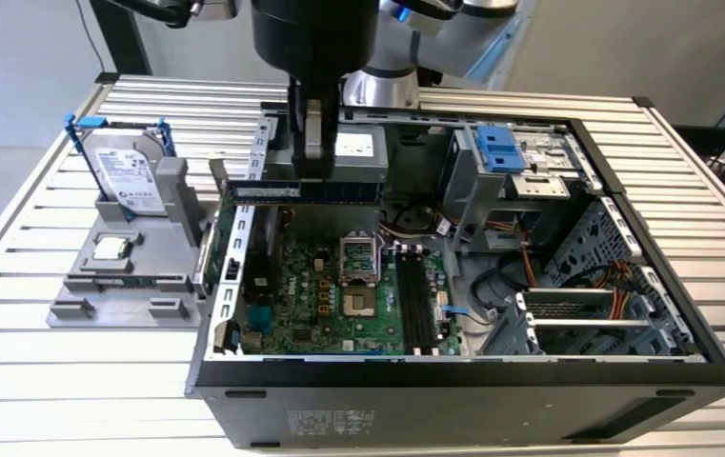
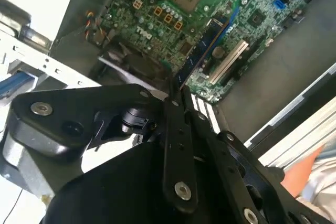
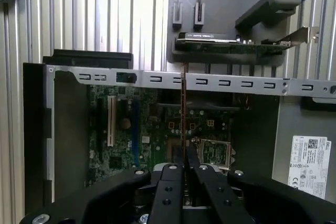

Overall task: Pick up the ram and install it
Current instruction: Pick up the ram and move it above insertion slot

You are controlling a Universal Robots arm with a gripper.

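**Ram held over the open case, not yet seated**

We see the gripper (image 1: 317,171) closed on the ram (image 1: 260,191). The ram hangs level and touches nothing, above the case's rail and the opening beside it, toward the exterior view's left. In the first wrist view the stick runs edge-on from between the fingers (image 3: 177,163) and crosses the case's perforated rail (image 3: 236,83).

The pick-up is done, and we judge the carry over the board (image 1: 305,286) to be the step in hand. The slots (image 1: 415,303) lie well apart from the ram and run crosswise to it. Seating, we judge, calls for turning the ram into line with a slot and pressing it in squarely.

Cables (image 1: 502,286) crowd the slots on the exterior view's right, and the socket (image 1: 359,305) sits just beside them. Near the desk's (image 1: 83,381) edge at the exterior view's left, a drive (image 1: 127,171) and a chip (image 1: 110,248) rest on a grey stand (image 1: 121,286).
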